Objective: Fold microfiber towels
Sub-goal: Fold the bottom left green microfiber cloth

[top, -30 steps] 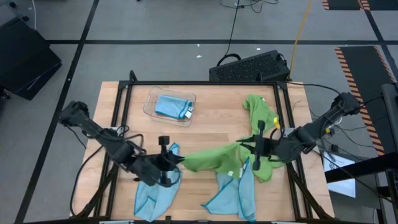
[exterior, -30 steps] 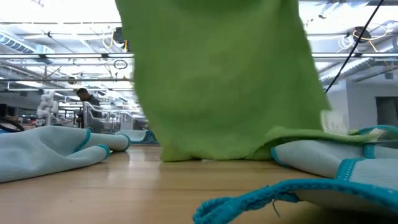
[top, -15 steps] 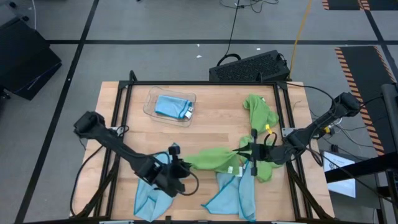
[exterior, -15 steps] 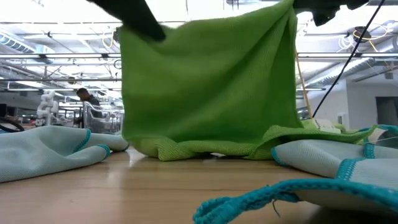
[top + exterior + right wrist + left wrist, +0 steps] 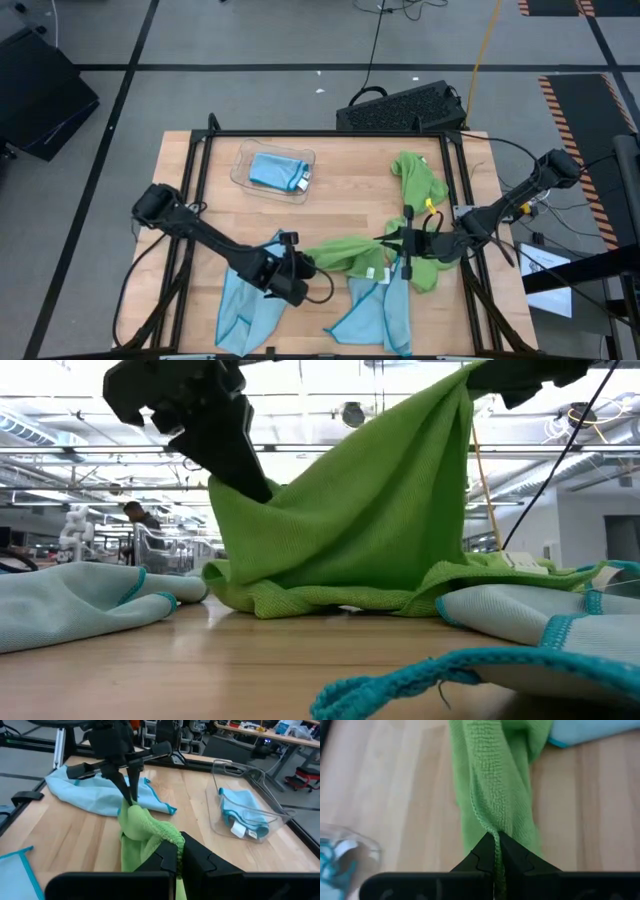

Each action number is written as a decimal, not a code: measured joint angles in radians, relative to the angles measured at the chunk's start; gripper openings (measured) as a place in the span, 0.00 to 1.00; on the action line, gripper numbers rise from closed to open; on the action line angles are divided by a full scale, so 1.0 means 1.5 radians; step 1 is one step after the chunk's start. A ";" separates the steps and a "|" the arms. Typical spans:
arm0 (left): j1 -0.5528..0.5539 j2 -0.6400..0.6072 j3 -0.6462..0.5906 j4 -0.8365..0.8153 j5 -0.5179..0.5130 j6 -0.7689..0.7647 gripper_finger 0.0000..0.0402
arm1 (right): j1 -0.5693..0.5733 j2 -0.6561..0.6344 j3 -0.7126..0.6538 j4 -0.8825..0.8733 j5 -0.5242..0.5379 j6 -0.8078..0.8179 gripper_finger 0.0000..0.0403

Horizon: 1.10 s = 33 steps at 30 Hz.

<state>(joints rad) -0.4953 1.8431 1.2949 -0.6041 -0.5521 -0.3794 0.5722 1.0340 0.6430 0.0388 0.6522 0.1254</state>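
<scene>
left gripper clamped on one corner of lime green towel, now swung inward and lower; right gripper pinching opposite corner. towel sagging mid-table, no longer stretched: fold under way.

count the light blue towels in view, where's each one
3: one folded blue towel in the clear tray, one loose at the near left, one loose at the near centre. More could lie hidden under the green towels.
</scene>
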 joint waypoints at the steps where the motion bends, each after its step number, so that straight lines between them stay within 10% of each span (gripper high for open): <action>1: 0.000 0.000 0.000 0.000 0.011 0.000 0.05 | -0.002 0.000 0.000 -0.006 0.000 0.003 0.01; 33: -0.015 0.000 0.000 -0.050 0.055 -0.135 0.24 | -0.007 0.001 -0.001 -0.015 0.000 0.013 0.01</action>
<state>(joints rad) -0.5179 1.8427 1.2953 -0.6788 -0.4694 -0.5824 0.5621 1.0348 0.6422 0.0161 0.6523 0.1448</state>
